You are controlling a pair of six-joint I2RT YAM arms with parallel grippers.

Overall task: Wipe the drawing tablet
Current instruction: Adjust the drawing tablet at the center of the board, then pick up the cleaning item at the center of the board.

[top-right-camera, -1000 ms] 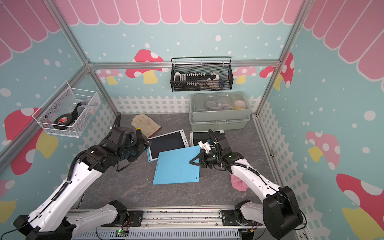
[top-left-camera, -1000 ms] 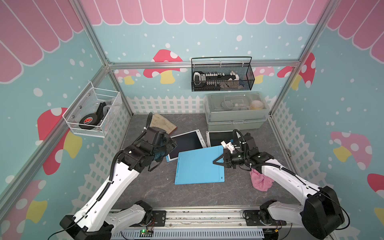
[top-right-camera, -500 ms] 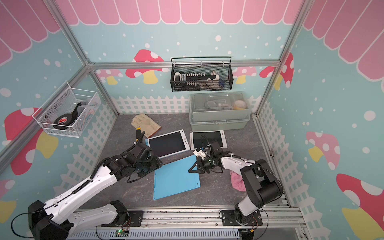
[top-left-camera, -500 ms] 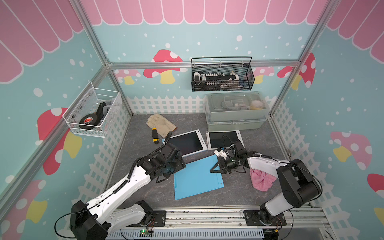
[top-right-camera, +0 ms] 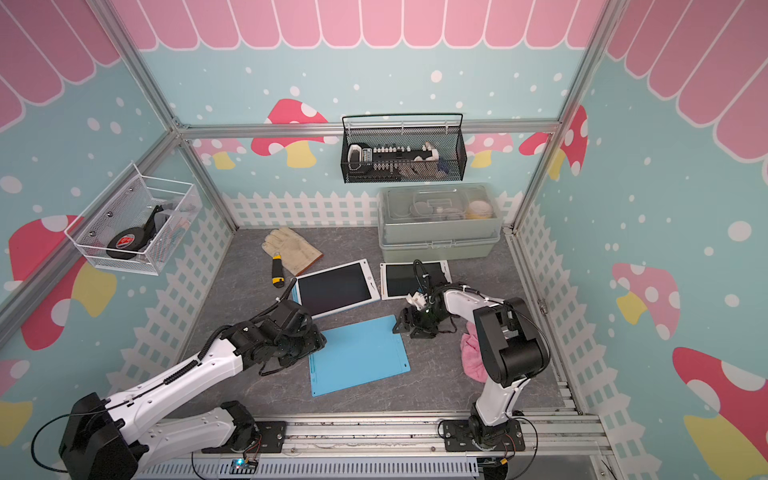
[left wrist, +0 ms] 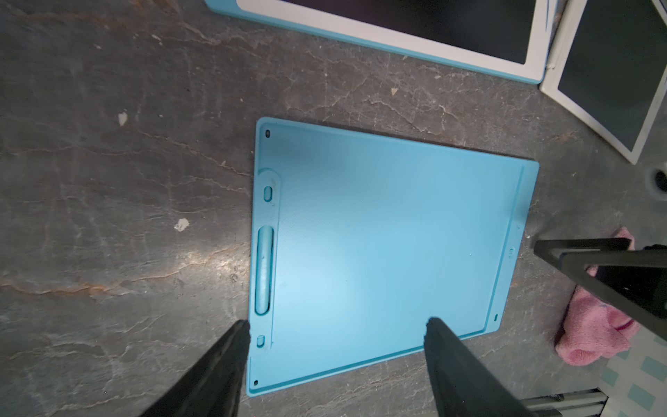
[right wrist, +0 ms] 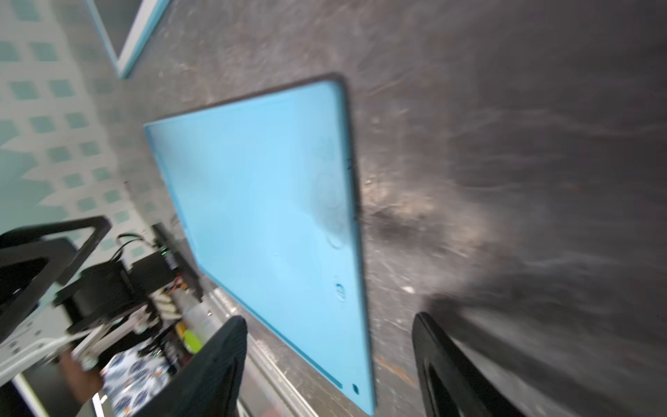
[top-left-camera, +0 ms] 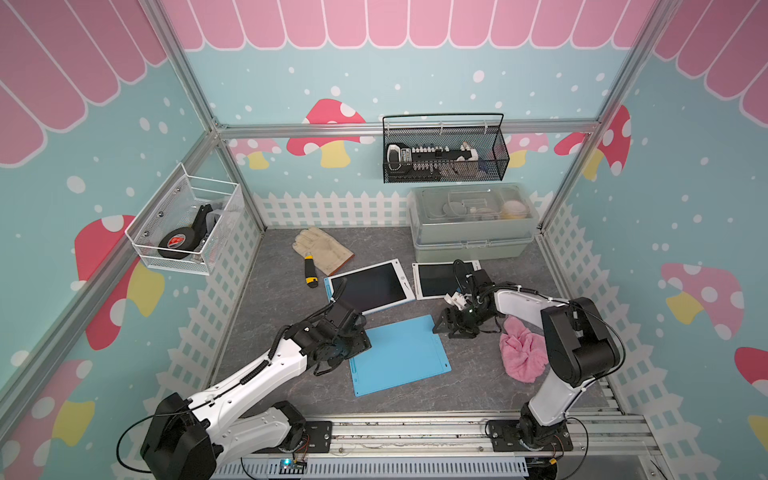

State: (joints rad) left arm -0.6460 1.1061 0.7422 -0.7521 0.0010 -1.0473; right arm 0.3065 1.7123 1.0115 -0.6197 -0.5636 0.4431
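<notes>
A blue drawing tablet (top-left-camera: 399,355) (top-right-camera: 357,355) lies flat on the dark table, its plain blue back up. In the left wrist view the tablet (left wrist: 379,245) fills the middle. My left gripper (top-left-camera: 360,337) (left wrist: 337,323) hangs open over its left edge with nothing between the fingers. My right gripper (top-left-camera: 441,326) (right wrist: 329,319) stands open just off the tablet's far right corner and holds nothing. A pink cloth (top-left-camera: 521,353) (left wrist: 595,332) lies crumpled on the table right of the tablet, beside the right arm.
Two white-framed tablets with dark screens (top-left-camera: 370,286) (top-left-camera: 436,278) lie behind the blue one. A beige glove (top-left-camera: 322,247) and a yellow-black knife (top-left-camera: 309,274) sit at the back left. A grey lidded box (top-left-camera: 471,224) stands at the back right. Wire baskets (top-left-camera: 444,153) (top-left-camera: 187,224) hang on the walls.
My right gripper, shut on the blue tablet's right edge a second ago, has opened and let it go. The tablet has shifted a little and lies flat. My left arm has dropped lower and forward.
</notes>
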